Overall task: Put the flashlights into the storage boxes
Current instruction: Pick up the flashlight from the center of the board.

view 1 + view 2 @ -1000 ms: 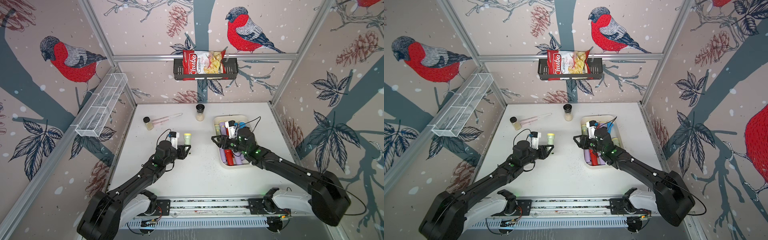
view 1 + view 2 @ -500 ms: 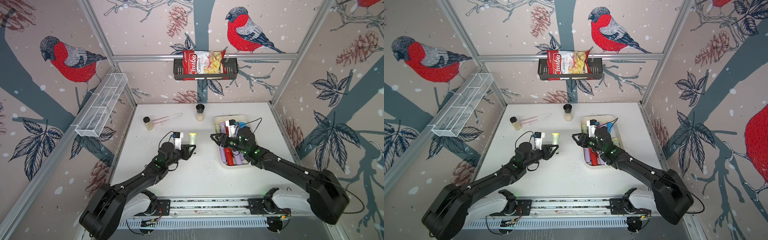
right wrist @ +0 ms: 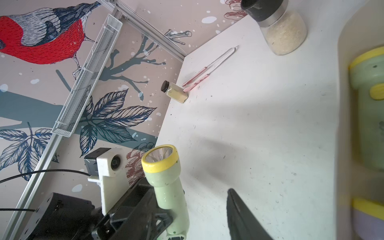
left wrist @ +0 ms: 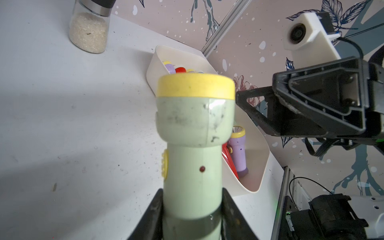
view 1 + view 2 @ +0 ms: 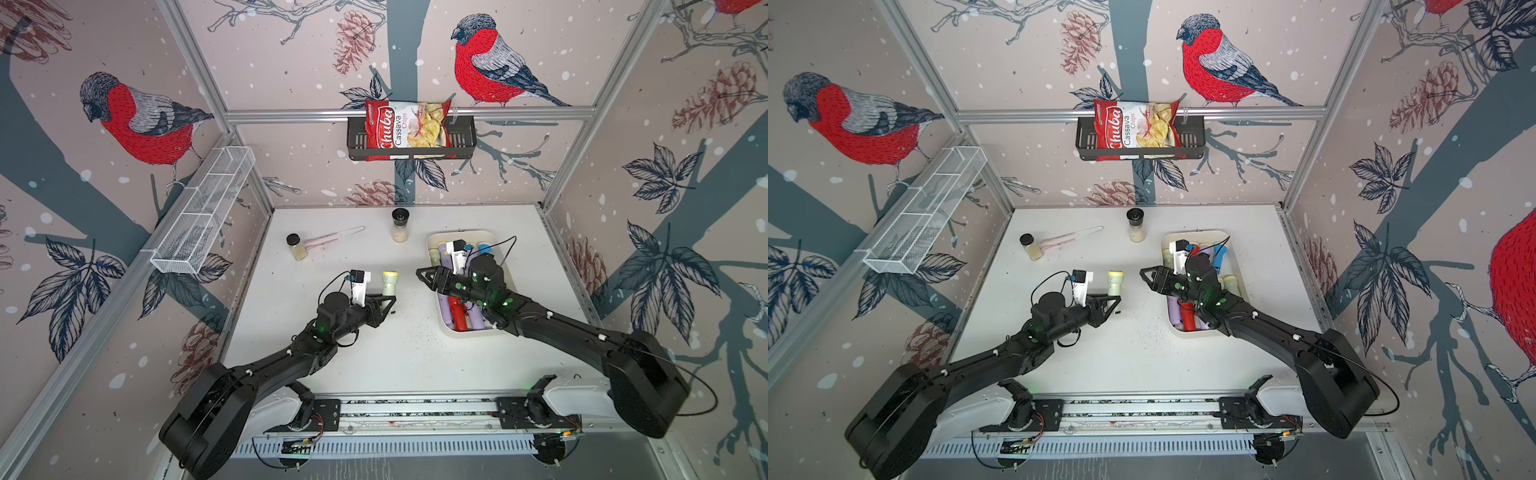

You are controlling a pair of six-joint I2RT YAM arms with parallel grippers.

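Flashlight (image 5: 389,283), pale green with a yellow rim, clamped by its handle in the left gripper (image 5: 385,300) and apparently lifted clear of the table (image 5: 395,353). Long axis pointing away from the robot's base: tail end nearest, between the jaws; wide head farthest, lens toward the back wall. Same grip plain in the left wrist view, black fingers (image 4: 153,207) pressed on either side of the handle.

Just to the right of the head, near but not touching: right gripper (image 5: 430,277), jaws parted and empty, tips turned toward the flashlight.

Beneath and beyond that arm: tray (image 5: 448,330), cream-white, its long side roughly parallel to the held flashlight, with other flashlights (image 5: 459,315) in lilac, red and blue lying inside.

Probable coming move: a sideways carry to the right with little turning needed, or a pass to the right gripper, the nearer of the two to the tray. Main obstacle: that same gripper, standing between flashlight and tray.

Farthest back, near the wall: jar (image 5: 400,226), no part of the task.
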